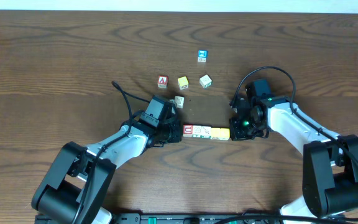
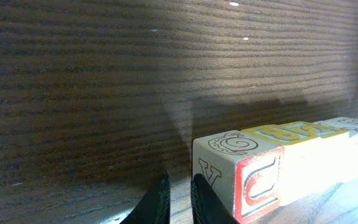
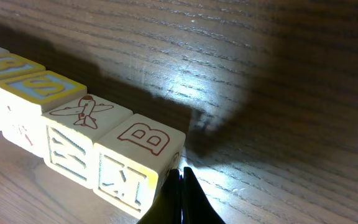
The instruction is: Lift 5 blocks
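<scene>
1 row of 5 blocks [image 1: 207, 132], 5 loose cubes [image 1: 183, 82] beyond

The left gripper [image 1: 180, 132] and right gripper [image 1: 231, 133] close off both ends of the block row [image 1: 206, 132], loose cubes [image 1: 183, 82] crowd behind, and the near surface [image 1: 204, 177] lies open.

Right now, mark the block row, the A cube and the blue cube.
block row [image 1: 207, 132]: overhead, top of a middle block.
A cube [image 1: 162, 81]: overhead, lettered top face.
blue cube [image 1: 201, 56]: overhead, top face.
</scene>
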Available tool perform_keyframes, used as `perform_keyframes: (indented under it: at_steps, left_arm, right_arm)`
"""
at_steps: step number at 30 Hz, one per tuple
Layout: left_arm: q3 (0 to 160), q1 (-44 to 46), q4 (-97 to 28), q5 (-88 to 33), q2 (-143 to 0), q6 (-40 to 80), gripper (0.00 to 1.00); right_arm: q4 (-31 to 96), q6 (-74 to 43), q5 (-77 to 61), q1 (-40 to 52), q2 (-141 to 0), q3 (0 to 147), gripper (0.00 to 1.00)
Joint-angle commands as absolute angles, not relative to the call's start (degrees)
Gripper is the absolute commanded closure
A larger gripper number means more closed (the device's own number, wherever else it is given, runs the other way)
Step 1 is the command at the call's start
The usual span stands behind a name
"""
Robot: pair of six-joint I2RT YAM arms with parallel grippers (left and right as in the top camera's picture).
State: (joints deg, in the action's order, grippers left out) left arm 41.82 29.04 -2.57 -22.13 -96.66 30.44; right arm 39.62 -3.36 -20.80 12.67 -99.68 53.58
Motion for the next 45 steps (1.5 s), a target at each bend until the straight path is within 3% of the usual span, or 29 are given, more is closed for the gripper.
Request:
perform_keyframes:
  at_steps: [1,32,45]
  left_arm:
    - [41.9,29.2,-3.2,-18.3,-97.3,30.7,0.9]
    - [41.8,33.4,-5.8,-18.2,-97.3,30.2,0.93]
    - [41.9,33.4,-6.2,-7.1,-97.3,30.1,0.92]
  right_arm:
    - [39.6,-2.5,-22.3,13.3,-98.5,53.8,0.99]
    - [39.2,-2.5,-21.2,13.3,-98.5,53.8,0.99]
    - [39.2,-2.5,-21.2,13.3,-98.5,53.8,0.99]
